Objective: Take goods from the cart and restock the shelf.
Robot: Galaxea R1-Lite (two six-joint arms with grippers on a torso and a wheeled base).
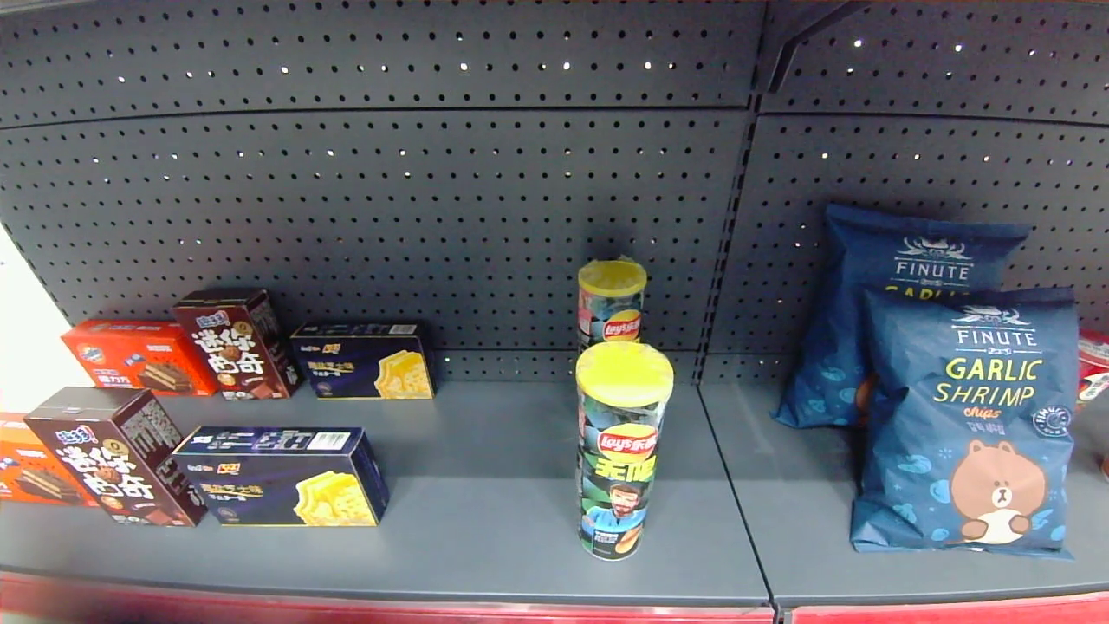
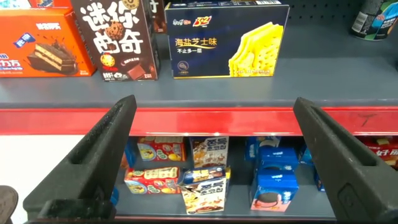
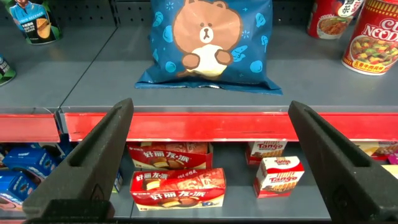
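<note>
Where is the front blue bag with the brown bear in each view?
Head view: blue plastic bear bag, front right of shelf.
Right wrist view: bag just behind the red shelf-edge strip.
Left wrist view: faces a navy cracker box instead.
Shared landmark: the red strip.

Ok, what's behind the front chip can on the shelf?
A second yellow-lidded can stands behind the front chip can, with the pegboard behind both. Its lower half is covered.
</note>
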